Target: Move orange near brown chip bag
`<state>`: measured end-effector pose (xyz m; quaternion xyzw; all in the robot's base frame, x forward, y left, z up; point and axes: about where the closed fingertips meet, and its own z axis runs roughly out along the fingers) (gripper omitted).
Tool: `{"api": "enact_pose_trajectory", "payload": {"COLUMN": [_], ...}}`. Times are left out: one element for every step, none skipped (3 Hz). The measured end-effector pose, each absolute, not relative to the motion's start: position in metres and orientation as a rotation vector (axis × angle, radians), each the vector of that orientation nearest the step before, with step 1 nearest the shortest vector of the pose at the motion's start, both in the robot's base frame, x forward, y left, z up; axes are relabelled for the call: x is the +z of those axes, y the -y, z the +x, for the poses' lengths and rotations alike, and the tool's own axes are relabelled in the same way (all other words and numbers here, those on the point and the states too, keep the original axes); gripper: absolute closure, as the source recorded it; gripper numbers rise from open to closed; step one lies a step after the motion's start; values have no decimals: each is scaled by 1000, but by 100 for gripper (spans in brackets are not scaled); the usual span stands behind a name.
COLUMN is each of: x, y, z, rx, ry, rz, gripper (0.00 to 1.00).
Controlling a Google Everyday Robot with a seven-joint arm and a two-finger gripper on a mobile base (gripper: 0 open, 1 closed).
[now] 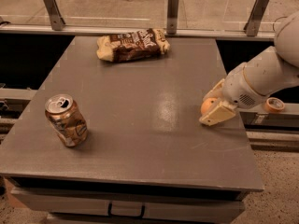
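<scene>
The orange (206, 106) rests on the grey table (140, 125) near its right edge. My gripper (213, 102) comes in from the right on a white arm and is closed, with one pale finger (217, 114) in front of the orange and the other behind it. The fruit sits between them, partly hidden. The brown chip bag (133, 45), crinkled with tan ends and white lettering, lies at the table's far edge, left of centre and well away from the orange.
A brown-gold soda can (66, 121) stands tilted near the front left of the table. A metal rail with posts (173, 6) runs behind the table. A roll of tape (274, 105) lies on a ledge off the right side.
</scene>
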<state>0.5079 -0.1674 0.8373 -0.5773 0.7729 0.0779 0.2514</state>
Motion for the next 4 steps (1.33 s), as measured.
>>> {"api": "enact_pose_trajectory", "payload": {"x": [860,901,901,902], "y": [163,154,154,146], "z": [513,523,523,525], "rx": [242,245,245,245], "ry": [-2074,-2001,-2001,-1966], "rz": [-1562,-1557,-1557,-1558], "gripper": [82,100,100,100]}}
